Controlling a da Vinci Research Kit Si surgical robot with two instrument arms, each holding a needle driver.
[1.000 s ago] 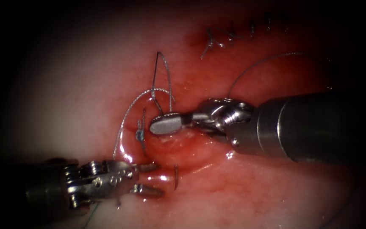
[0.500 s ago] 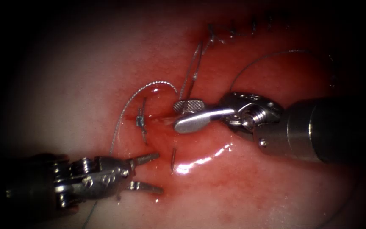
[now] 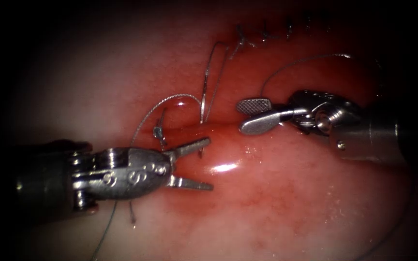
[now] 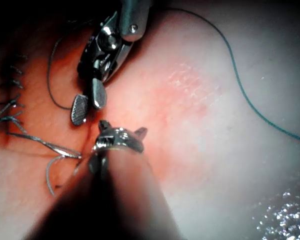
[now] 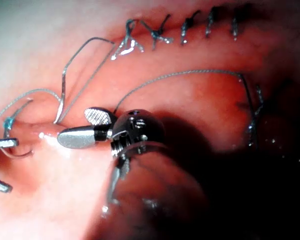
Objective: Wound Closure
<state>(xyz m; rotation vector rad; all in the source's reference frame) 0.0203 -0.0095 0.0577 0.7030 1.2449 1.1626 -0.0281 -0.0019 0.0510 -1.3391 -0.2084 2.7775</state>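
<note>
Both tools' jaws are apart and hold nothing. The left tool (image 3: 210,163) has its upper jaw just beside a short dark sliver that we take for the needle (image 3: 200,152). It stands out of the tissue (image 3: 291,193) at the open part of the cut (image 3: 221,129), with the rest of its curve buried. The right tool (image 3: 247,115) hovers over the cut to the right of that, near a tall loop of thread (image 3: 208,77).

With nothing gripped, the needle is free. A nudge from the left tool's upper jaw could push the sliver back under the surface or tilt it, and a grasp on so little metal may slip. The slack loop lies between the two tools and could snag on either jaw. A pull on it could strain the knot (image 3: 158,130) left of the needle, or the finished stitches (image 3: 264,35) further up the cut.

We cannot tell which end of the needle shows, how deep it sits, or on which side of the cut it comes out. A thin curve beside the left tool's jaws in the right wrist view may be the same needle. Red fluid (image 3: 247,72) and glare blur the cut's edges, and the thread's far end runs off into darkness on the right.
</note>
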